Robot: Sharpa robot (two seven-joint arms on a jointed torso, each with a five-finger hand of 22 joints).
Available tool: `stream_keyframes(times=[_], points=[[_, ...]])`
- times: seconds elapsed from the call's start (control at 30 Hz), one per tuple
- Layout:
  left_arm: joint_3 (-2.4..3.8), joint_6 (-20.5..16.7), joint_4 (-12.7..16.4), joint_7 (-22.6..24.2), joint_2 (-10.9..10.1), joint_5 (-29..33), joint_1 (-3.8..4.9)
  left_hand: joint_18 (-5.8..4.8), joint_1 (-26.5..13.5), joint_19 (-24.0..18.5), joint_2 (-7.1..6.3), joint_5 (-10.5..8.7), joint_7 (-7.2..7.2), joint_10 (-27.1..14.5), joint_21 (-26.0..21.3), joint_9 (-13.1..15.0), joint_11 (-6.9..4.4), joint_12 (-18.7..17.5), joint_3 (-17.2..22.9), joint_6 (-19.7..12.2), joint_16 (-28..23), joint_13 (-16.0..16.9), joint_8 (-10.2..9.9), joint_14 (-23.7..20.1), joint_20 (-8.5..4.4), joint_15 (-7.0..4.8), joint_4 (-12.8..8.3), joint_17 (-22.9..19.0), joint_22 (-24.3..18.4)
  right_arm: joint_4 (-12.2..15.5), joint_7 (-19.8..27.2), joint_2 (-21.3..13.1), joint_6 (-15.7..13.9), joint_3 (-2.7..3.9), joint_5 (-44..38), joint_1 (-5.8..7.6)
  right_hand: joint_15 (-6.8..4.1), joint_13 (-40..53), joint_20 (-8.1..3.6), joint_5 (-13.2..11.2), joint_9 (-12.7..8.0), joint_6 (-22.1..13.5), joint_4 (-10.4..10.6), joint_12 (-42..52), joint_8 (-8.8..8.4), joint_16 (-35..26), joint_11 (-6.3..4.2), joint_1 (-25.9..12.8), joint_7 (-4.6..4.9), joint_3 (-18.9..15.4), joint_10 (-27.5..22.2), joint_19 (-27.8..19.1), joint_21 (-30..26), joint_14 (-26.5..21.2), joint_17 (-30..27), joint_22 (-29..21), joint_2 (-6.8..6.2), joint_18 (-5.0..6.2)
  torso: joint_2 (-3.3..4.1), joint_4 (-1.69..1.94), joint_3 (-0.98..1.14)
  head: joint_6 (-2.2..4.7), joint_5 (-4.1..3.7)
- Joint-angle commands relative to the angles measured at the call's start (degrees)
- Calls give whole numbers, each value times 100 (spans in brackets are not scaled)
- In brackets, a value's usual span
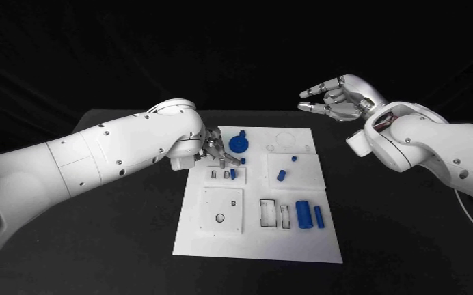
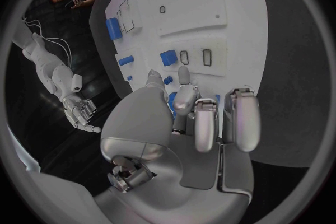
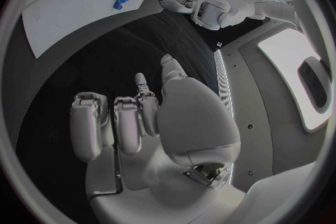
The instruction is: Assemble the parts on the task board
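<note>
Task board (image 1: 258, 240), left robot hand (image 1: 215, 146) above

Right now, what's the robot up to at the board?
It is assembling the blue parts on the white task board. The left hand is down at the board's far left area, fingers close to the blue gear-shaped part and the small slots beside it; whether it is pinching anything cannot be told. The right hand hovers off the board past its far right corner, fingers apart, holding nothing. Two blue blocks lie near the board's near right side.
</note>
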Motion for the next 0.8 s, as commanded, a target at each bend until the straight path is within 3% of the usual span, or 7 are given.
stream_keyframes(times=[0.03, 0.8], points=[[-4, 127, -29, -21, 54, -12, -13, -116, 3, 222, 46, -8, 11, 18, 35, 11, -38, 31, -40, -41, 17, 9, 38, 604, -44, -53, 5, 1508, 285, -9, -22, 27, 127, -2, -162, -2, 20, 869, 24, 43, 6, -38, -21, -37, 10, -36, 27, 19, 15, -26, 96, -7, -29, 433, 822, 108, -4, 91, 0, -4, 1, -19, 3], [-27, 295, -199, -20, 240, 113, -97, -121, 94, 234, 73, 19, 5, 36, 49, 107, -42, 56, -26, -75, 17, 36, 100, 604, -43, -54, -9, 1508, 317, -46, -38, 88, 173, -7, -180, -6, 21, 866, 24, 56, 6, -39, -18, -40, 11, -40, 27, 4, 15, -34, 95, -8, -31, 432, 816, 107, 1, 91, -4, 1, 4, -43, 25]])
